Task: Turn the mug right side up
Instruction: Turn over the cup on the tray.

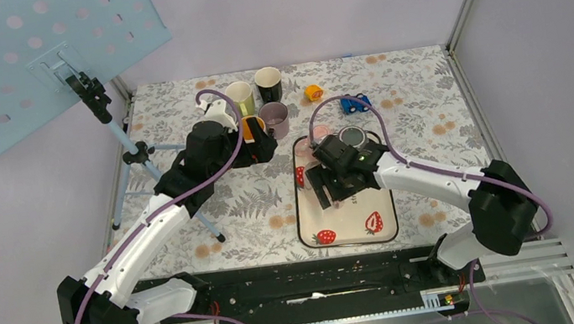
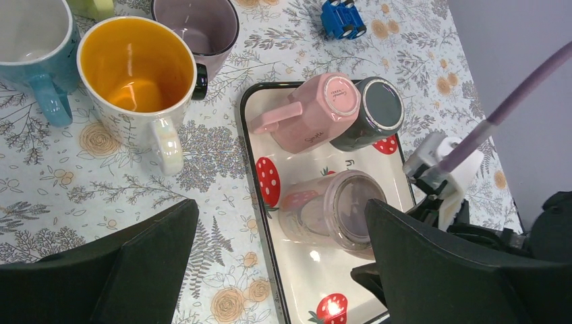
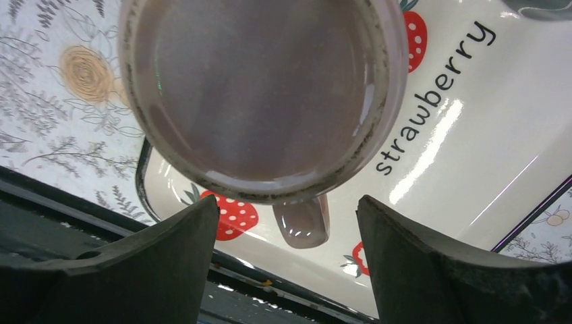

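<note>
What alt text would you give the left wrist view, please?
A strawberry tray holds three mugs base up: a pink mug, a dark mug and, nearest the camera, a glass mug. Upright mugs stand on the floral cloth to its left, and the open left gripper frames the bottom.

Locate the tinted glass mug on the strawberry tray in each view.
Left wrist: tinted glass mug sits lower centre-right, on the strawberry tray.
Right wrist: it fills the top centre.
Top external: not distinguishable, under the right gripper.
Shared landmark: the tray's printed strawberries.
</note>
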